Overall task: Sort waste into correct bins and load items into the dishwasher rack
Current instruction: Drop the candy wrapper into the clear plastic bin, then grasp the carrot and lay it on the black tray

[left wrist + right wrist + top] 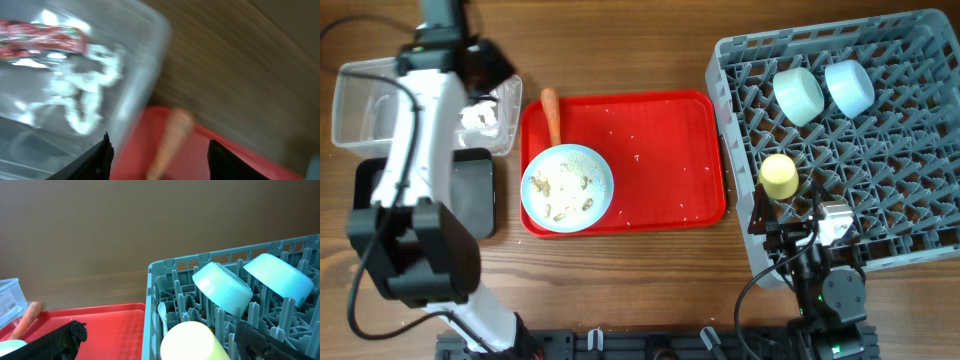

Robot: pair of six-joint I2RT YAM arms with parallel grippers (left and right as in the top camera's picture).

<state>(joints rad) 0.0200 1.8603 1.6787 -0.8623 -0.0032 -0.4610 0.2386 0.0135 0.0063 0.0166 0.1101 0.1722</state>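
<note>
My left gripper (485, 65) is open and empty over the right end of the clear tub (370, 100). In the blurred left wrist view (162, 167) it hangs above the carrot piece (172, 137) beside the tub (125, 75), which holds the red wrapper (45, 42) and white tissue (85, 100). The carrot (552, 115) lies on the red tray (660, 150) by the light-blue plate (603, 190) with rice scraps (565, 185). My right gripper (788, 222) (165, 347) is open at the rack's (880, 220) front left, in front of the yellow cup (779, 176) (192, 342).
The rack also holds a mint-green bowl (798, 95) (222, 287), a light-blue bowl (848, 88) (277, 277) and a white spoon (162, 312). The black tray (475, 190) sits in front of the tub, partly under my left arm. Rice grains are scattered on the red tray.
</note>
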